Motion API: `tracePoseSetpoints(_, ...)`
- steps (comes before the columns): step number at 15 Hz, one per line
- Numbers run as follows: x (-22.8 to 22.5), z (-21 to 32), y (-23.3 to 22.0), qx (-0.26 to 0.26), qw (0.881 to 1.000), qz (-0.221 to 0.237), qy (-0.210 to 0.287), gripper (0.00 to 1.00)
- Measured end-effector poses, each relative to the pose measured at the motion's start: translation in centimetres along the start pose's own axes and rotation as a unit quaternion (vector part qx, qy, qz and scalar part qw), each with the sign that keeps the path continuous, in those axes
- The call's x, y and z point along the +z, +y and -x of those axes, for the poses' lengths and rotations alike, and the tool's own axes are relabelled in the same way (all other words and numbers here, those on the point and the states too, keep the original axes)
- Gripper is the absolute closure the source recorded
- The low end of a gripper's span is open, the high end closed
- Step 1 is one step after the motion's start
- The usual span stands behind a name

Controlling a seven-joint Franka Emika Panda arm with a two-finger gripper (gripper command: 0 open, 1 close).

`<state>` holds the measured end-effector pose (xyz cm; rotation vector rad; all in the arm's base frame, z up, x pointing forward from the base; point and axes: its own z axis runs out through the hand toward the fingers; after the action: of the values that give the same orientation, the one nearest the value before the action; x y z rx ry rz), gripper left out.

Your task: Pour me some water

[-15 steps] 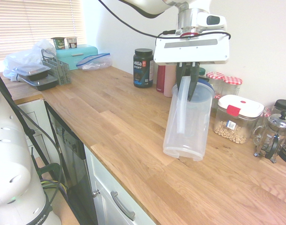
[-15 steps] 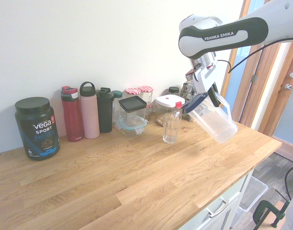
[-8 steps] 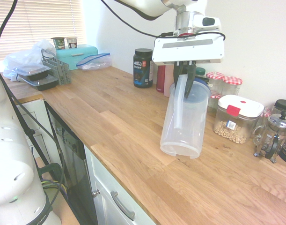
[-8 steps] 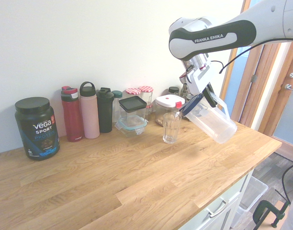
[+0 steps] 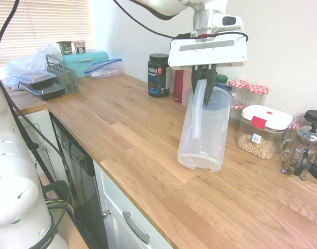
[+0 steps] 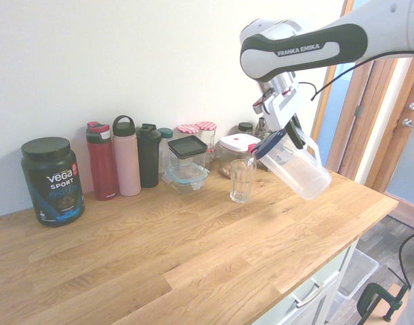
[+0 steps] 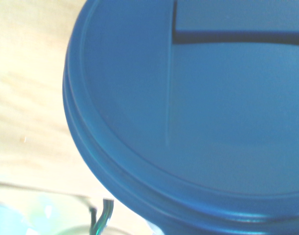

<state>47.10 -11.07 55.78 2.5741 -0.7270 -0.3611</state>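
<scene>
A clear plastic pitcher [image 6: 296, 166] with a blue lid [image 7: 188, 112] hangs tilted above the wooden counter, its lid end lowered toward an empty drinking glass [image 6: 242, 179]. My gripper [image 6: 288, 127] is shut on the pitcher's handle from above. The lid's edge sits just beside and slightly above the glass rim [image 7: 98, 218]. In the first exterior view the pitcher [image 5: 202, 135] hangs under my gripper [image 5: 206, 89] and hides the glass. I see no water in the pitcher or in the glass.
Along the wall stand a Vega tub [image 6: 51, 179], red [image 6: 101, 161], pink [image 6: 126, 156] and black [image 6: 149, 154] bottles, a black-lidded glass box [image 6: 188, 162], jars and a white-lidded container [image 5: 262, 129]. A French press [image 5: 303, 148] stands at the right.
The pitcher has shifted a little toward the glass, bringing its lid end close to the rim. The grip has stayed the same.
</scene>
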Motion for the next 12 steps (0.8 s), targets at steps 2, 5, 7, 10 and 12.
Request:
tracePoseSetpoints(2,0.7,1.7,3.0,0.007,0.999,-0.043,0.028,1.0)
tracePoseSetpoints(5,3.0,4.8,6.0,0.035,0.992,-0.102,0.069,1.0)
tracePoseSetpoints(7,5.8,6.2,7.4,0.063,0.984,-0.144,0.084,1.0)
tracePoseSetpoints(10,9.2,6.8,8.9,0.114,0.967,-0.203,0.102,1.0)
tracePoseSetpoints(12,10.2,6.9,9.3,0.149,0.952,-0.238,0.119,1.0)
